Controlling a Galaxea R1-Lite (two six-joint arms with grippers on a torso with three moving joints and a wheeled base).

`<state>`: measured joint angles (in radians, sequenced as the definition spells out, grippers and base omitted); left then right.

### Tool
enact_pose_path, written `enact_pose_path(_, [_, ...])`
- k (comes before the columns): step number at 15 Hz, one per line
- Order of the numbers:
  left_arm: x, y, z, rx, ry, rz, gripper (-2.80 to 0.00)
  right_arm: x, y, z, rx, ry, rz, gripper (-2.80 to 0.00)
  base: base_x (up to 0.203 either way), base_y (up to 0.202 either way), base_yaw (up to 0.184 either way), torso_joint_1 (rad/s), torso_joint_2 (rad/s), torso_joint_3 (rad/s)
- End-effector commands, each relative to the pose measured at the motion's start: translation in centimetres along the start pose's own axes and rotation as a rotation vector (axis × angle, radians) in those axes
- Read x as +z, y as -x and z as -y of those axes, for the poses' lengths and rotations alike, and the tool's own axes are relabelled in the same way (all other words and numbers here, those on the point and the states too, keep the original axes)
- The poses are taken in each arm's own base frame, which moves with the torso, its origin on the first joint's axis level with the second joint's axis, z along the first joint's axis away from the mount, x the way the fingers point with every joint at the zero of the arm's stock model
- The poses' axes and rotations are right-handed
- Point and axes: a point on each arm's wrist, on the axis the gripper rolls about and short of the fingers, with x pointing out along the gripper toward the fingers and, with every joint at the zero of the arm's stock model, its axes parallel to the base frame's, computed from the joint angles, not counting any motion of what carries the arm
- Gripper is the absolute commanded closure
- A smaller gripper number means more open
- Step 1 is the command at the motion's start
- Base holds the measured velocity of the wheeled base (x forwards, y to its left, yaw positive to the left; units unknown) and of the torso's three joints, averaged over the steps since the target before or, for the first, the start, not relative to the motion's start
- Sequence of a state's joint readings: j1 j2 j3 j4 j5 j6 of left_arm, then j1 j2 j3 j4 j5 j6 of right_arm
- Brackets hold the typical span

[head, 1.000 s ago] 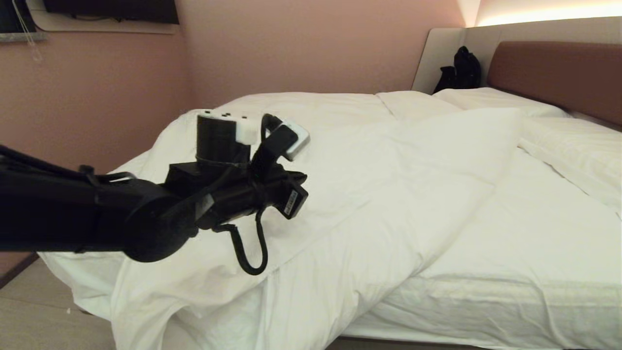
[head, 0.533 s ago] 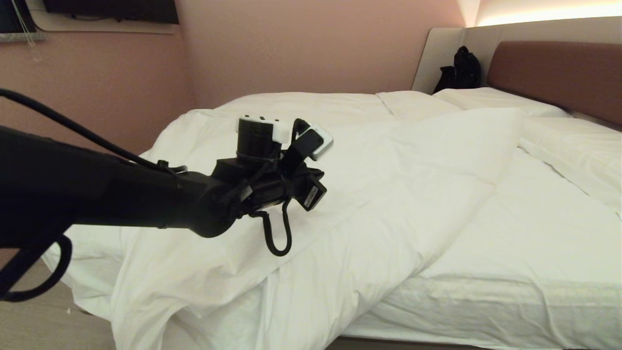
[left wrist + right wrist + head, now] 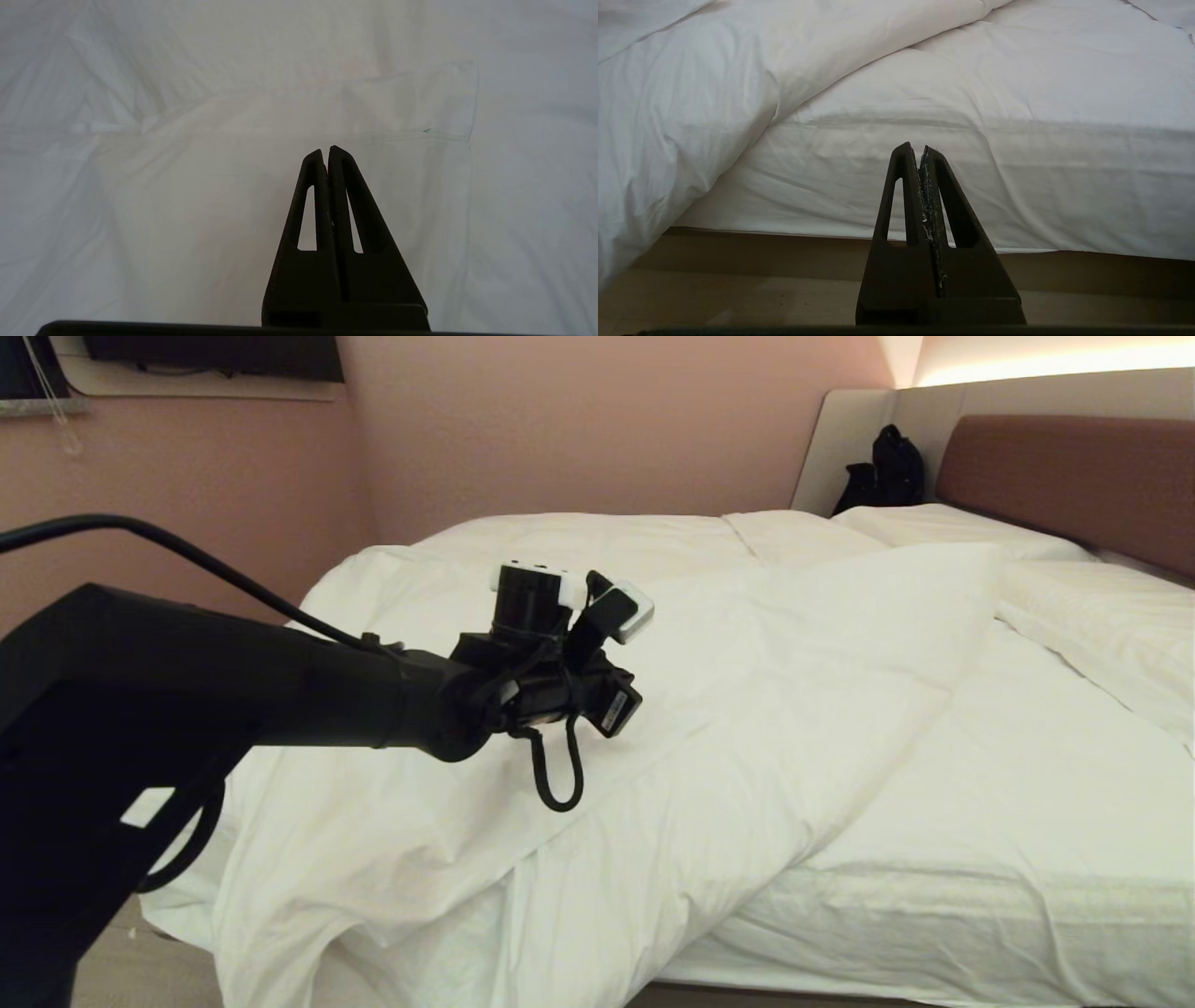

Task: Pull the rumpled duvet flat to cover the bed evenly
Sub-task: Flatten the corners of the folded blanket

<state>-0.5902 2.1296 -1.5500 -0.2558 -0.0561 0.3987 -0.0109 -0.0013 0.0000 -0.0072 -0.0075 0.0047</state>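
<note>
The bed (image 3: 934, 933) fills the head view. Its puffy white duvet (image 3: 747, 691) lies bunched in a slant towards the foot end and spills over the near corner. My left arm's wrist (image 3: 560, 663) reaches out from the left over that bunched part. In the left wrist view my left gripper (image 3: 325, 149) is shut with nothing between its fingers. It hovers above the wrinkled duvet (image 3: 187, 186), near a stitched corner seam (image 3: 467, 135). My right gripper (image 3: 915, 147) is shut and empty, low beside the bed, facing the mattress side (image 3: 994, 186).
Bare fitted sheet (image 3: 1008, 784) shows on the right half, with pillows (image 3: 1102, 625) by the reddish-brown headboard (image 3: 1074, 476). A black bag (image 3: 887, 467) sits in the far corner. A pink wall runs close along the left. The wooden base (image 3: 738, 247) and the floor lie under the duvet's hanging edge (image 3: 668, 163).
My left arm has stretched farther out over the bed, carrying the wrist right and away from me. Both grippers stay shut and the duvet has not shifted.
</note>
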Motion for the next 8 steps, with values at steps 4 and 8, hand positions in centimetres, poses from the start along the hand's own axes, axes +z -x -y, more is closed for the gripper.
enact_pose_path(4, [1.2, -0.2, -0.6, -0.020, 0.008, 0.003, 0.00, 0.0, 0.0, 0.0, 0.000, 0.000, -0.001, 0.00, 0.000, 0.000, 0.000, 0.000, 0.00, 0.000])
enact_pose_path(8, [1.8, 0.0, -0.7, -0.070, 0.009, 0.009, -2.80, 0.0, 0.0, 0.0, 0.000, 0.000, -0.001, 0.00, 0.000, 0.000, 0.000, 0.000, 0.00, 0.000])
